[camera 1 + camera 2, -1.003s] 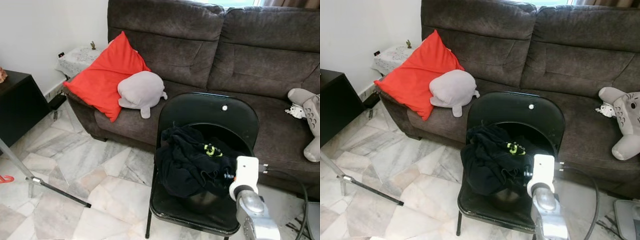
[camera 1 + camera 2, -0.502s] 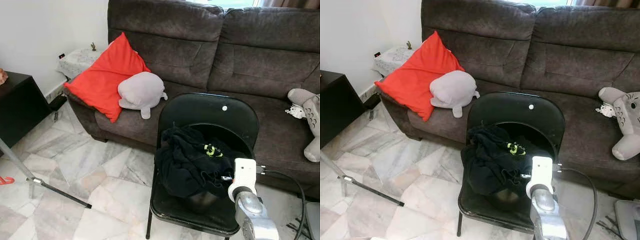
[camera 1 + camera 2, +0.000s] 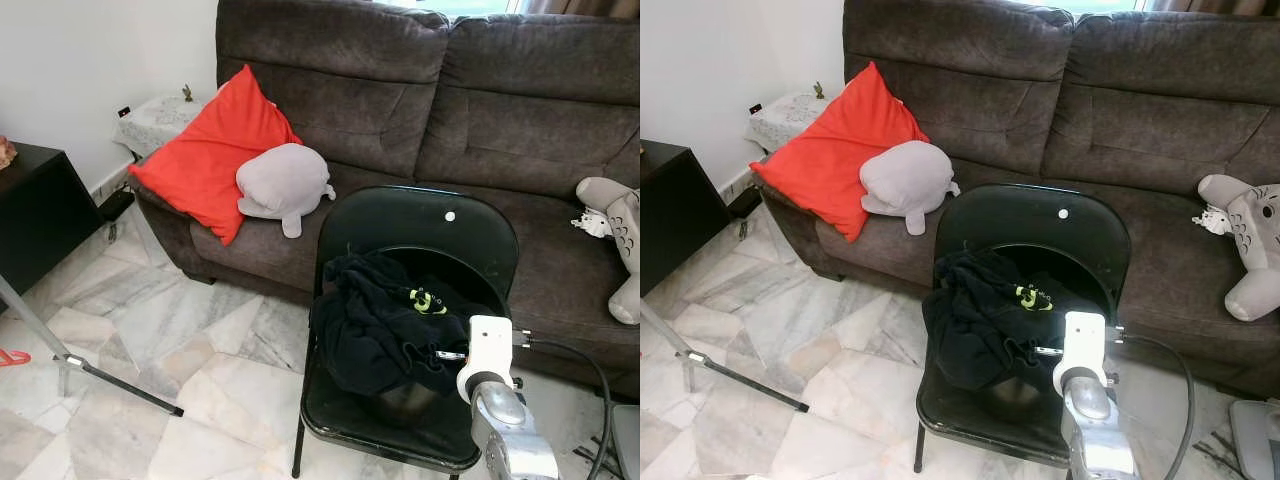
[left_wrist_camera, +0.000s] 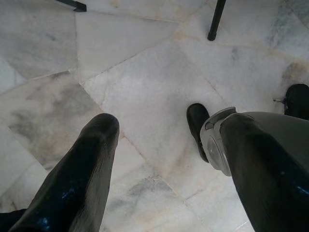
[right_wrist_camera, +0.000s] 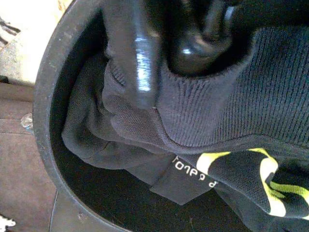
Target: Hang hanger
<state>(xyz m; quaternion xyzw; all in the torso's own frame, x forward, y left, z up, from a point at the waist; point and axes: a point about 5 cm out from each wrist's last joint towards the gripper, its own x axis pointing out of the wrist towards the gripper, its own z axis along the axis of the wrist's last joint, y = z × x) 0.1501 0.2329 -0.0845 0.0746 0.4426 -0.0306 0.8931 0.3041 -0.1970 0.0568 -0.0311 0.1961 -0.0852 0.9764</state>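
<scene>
Right now the right gripper [image 5: 169,53] sits low and right of centre in the head views, its silver arm reaching onto the seat of the black folding chair [image 3: 420,225], and its fingers [image 5: 137,53] press into the dark knitted garment [image 3: 385,325] heaped there. From the wrist view the fingers look nearly closed, pinching a fold of the knit, though the shadow makes the grip hard to confirm. Part of a red hanger shows at the left edge, by the stand; another may lie buried in the garment, beside its green-and-yellow label [image 3: 1030,296], but that is only a guess. The step in hand seems to be the pickup at the chair. Next, the arm would need to lift clear of the seat without dragging the heap off. The left gripper [image 4: 164,159] hangs idle over the marble floor [image 4: 145,77], fingers wide apart and empty.
</scene>
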